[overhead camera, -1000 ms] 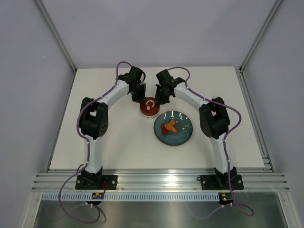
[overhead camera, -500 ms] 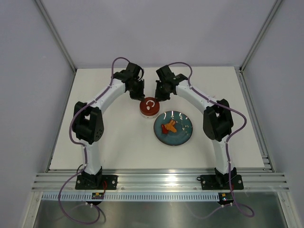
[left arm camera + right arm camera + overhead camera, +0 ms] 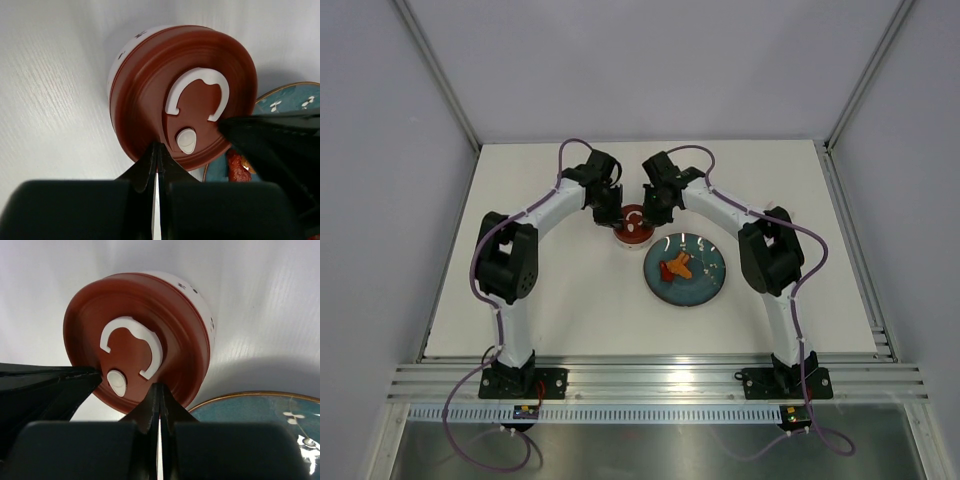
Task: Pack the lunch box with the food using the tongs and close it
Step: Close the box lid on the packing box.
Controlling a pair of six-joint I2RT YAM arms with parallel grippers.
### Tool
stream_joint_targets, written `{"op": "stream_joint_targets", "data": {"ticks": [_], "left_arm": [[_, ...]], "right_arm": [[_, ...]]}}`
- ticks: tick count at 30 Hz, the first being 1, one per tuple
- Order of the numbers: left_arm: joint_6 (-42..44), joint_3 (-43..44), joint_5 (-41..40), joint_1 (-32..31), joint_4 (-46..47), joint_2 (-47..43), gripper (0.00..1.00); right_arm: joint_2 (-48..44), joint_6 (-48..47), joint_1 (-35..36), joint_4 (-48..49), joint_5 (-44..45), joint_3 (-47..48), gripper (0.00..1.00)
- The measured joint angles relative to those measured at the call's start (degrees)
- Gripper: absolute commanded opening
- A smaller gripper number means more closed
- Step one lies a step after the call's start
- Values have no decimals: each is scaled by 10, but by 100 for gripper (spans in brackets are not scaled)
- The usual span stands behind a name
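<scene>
Both pairs of my jaws are pressed fully together and hold nothing. The lunch box (image 3: 633, 228) sits right between them. Its red lid (image 3: 185, 95) lies just ahead of my left jaws' tips and just ahead of the right ones too, one pair at each side of the rim. The wrist views are too close for me to say whether either tip actually touches it. The lid is on the box, and the food (image 3: 676, 267) lies on the teal plate (image 3: 712, 283), just beside my right jaws.

I judge the box to be light, stiff and smooth-walled, so a push from one side would likely send it skating over the surface. Bracing it from both sides should hold it steady. The lid looks rigid. I would take it across its rim, or by the white curled piece (image 3: 131, 344) on top. The food scraps look small and soft and want a gentle pinch. I see no tongs in any view.
</scene>
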Motion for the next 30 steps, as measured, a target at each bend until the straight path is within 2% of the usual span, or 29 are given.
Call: {"op": "stream_joint_targets", "data": {"ticks": [11, 23, 30], "left_arm": [[1, 3, -8, 0, -17, -9, 0], [12, 69, -22, 3, -49, -55, 0], [14, 46, -21, 4, -38, -52, 0]], "right_arm": [[2, -2, 0, -14, -3, 23, 0], [-26, -3, 0, -18, 11, 78, 0], [-26, -2, 0, -17, 9, 73, 0]]}}
